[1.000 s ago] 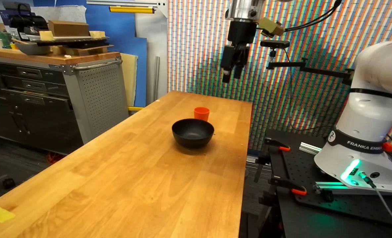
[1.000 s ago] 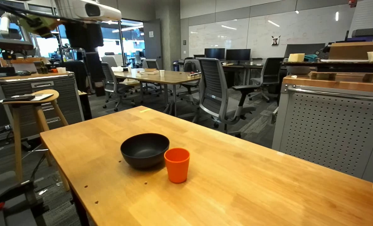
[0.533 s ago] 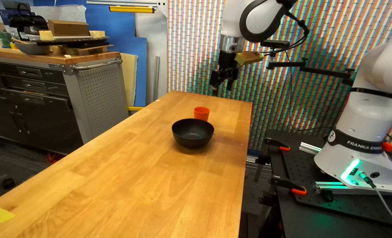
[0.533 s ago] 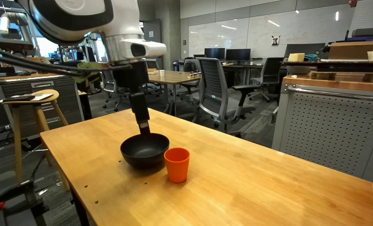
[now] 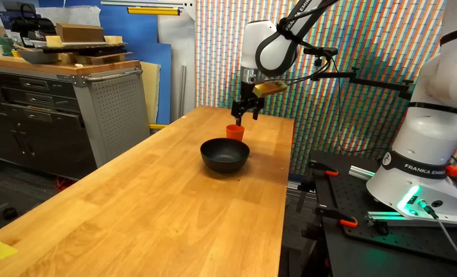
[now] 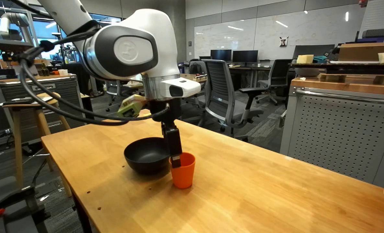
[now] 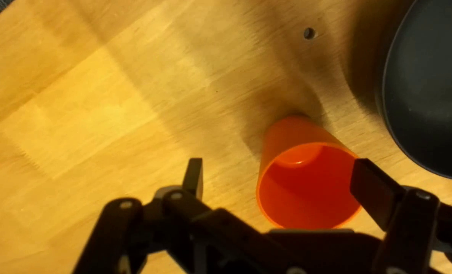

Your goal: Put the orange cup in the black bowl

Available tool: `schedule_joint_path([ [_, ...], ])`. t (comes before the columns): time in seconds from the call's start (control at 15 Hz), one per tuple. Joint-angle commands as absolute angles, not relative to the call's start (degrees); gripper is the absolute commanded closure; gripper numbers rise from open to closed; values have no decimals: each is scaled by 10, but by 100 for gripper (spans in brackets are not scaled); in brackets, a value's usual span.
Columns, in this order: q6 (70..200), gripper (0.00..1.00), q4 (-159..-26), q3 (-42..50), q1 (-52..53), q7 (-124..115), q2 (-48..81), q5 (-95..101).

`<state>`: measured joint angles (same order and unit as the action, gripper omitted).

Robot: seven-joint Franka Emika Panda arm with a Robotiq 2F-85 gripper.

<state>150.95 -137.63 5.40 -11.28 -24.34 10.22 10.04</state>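
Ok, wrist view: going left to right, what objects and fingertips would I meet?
One gripper fingertip, orange cup, black bowl. The opposite fingertip overlaps the cup's rim in this picture, so I leave it out.

The cup point(image 7: 305, 175) is plain orange, the bowl point(image 5: 224, 156) plain black, the gripper point(image 7: 281, 180) black. The surface point(image 5: 197, 215) shows honey-toned wood in lighter and darker blocks; the backdrop point(image 5: 220, 50) bears narrow multicoloured stripes; the arm point(image 6: 162, 35) is white and dark grey.

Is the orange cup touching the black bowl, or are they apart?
Apart: in the wrist view, a strip of wooden tabletop shows between the orange cup and the black bowl.
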Motion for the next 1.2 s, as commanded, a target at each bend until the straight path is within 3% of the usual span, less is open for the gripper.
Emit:
schedule_joint_path([
  [0.0,1514,26,-1320,90,-82,-256,162,96],
  [0.53,1522,89,-1267,115,-63,-244,224,64],
  [0.73,1518,94,-1259,113,-64,-239,232,47],
  [1.13,1503,90,-1280,99,-66,-224,190,-5],
])
